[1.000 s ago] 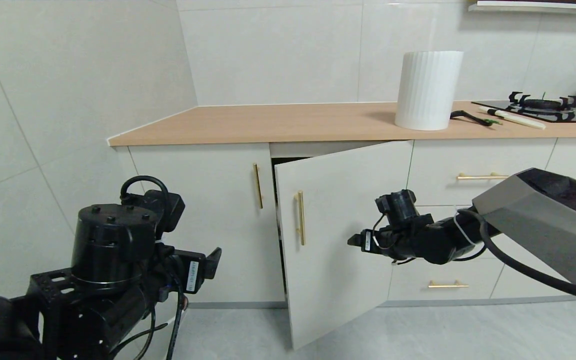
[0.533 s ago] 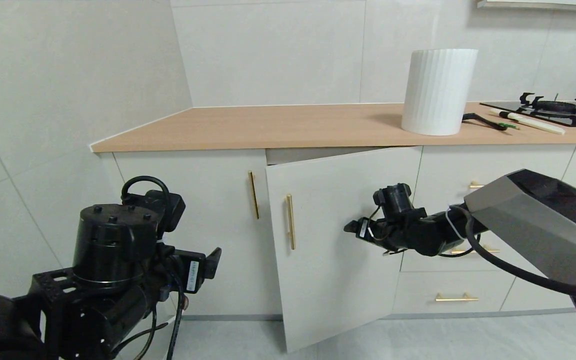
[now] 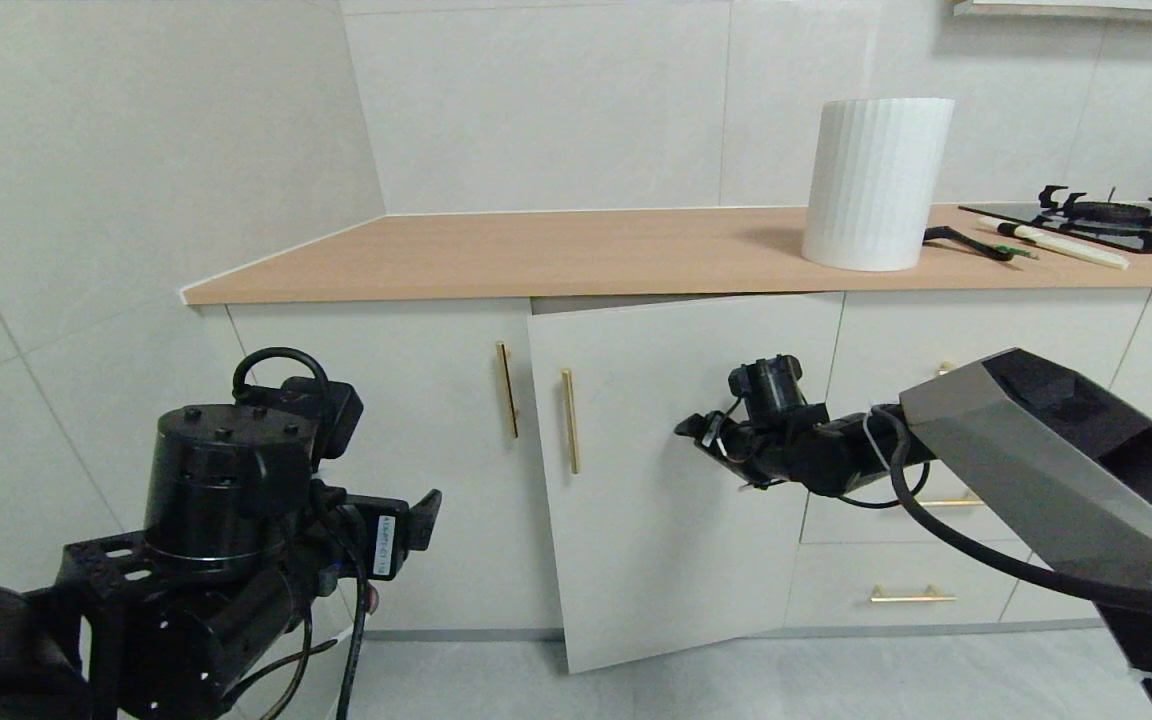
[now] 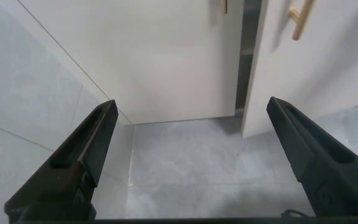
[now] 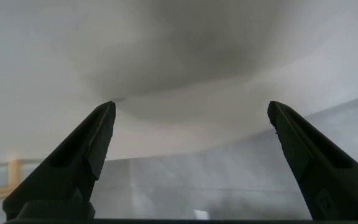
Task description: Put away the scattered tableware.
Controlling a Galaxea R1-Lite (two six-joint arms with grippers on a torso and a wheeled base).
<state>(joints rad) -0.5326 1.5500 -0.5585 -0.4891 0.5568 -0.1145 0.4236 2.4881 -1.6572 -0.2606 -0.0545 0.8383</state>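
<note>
Now the right gripper [image 3: 691,430], fingers spread wide, is at the slightly open cabinet door [image 3: 656,540]. The left gripper [image 4: 191,155] is wide too.

no legible text, small white sticker [image 3: 389,545] on left gripper [image 3: 414,525], print too small to read

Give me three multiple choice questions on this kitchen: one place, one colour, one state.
1. Where does the white ribbed container stand? A on the floor B on the countertop C inside the cabinet
2. What colour are the door handles? A gold B black C red
3. The cabinet door near the right gripper is: A fully shut B ajar C removed
B, it stands on the wooden top; A, the bars shine gold; B, its lower edge stands out of line.
</note>
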